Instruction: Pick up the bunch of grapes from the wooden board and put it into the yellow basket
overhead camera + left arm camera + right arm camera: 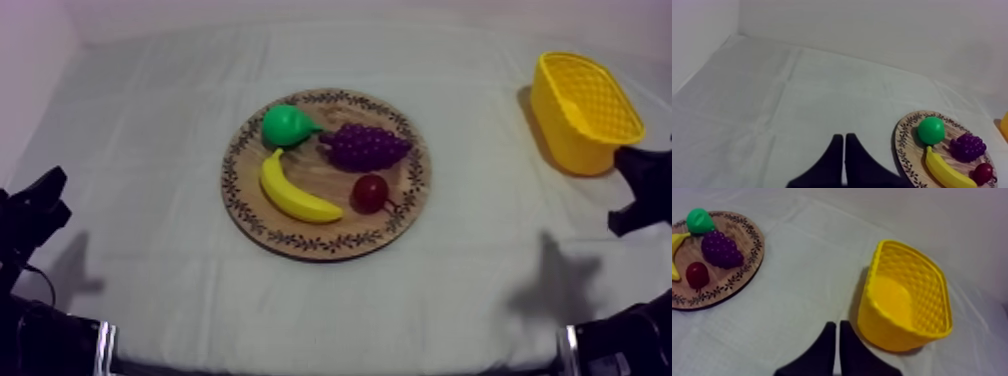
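Observation:
A purple bunch of grapes (367, 146) lies on the round wooden board (400, 205) at mid-table, between a green pear (285, 125) and a small red fruit (370, 192). The yellow basket (585, 110) stands empty at the far right. My left gripper (48, 190) rests low at the table's left edge, its fingers together as a narrow wedge (844, 142) over bare cloth, left of the board (903, 142). My right gripper (632, 170) is raised at the right beside the basket (907, 303), shut (835, 329). The grapes (721, 249) lie well left of it.
A yellow banana (292, 192) lies on the board's near left part. Grey-white cloth covers the table, with open room between the board and the basket and all around the board.

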Robot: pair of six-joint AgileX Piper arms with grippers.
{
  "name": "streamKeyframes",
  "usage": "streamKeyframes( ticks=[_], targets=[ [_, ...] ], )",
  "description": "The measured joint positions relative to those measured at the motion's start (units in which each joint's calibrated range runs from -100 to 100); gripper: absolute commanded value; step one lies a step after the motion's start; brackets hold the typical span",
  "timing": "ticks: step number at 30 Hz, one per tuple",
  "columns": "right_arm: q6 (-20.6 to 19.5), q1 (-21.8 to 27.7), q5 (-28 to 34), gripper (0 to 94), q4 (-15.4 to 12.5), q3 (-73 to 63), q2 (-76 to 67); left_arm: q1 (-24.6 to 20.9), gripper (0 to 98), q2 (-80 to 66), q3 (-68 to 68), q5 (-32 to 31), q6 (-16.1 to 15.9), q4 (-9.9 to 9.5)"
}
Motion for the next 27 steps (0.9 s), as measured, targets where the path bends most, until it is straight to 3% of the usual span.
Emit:
streamKeyframes(
  ticks=[8, 20, 27],
  targets=[
    [-3.32, -4.44, 2.03, 0.5, 4.76, -9.9, 11.62, 0.0, 0.1, 0.0, 0.0, 0.0, 0.0, 0.0],
    [-4.82, -10.24, 7.44, 0.5, 8.28, -23.8, 29.04, 0.0, 0.1, 0.0, 0.0, 0.0, 0.0, 0.0],
    [-4.47, -12.82, 12.93, 0.5, 8.68, -34.91, 39.49, 0.0, 0.1, 0.0, 0.0, 0.0, 0.0, 0.0]
  ],
)
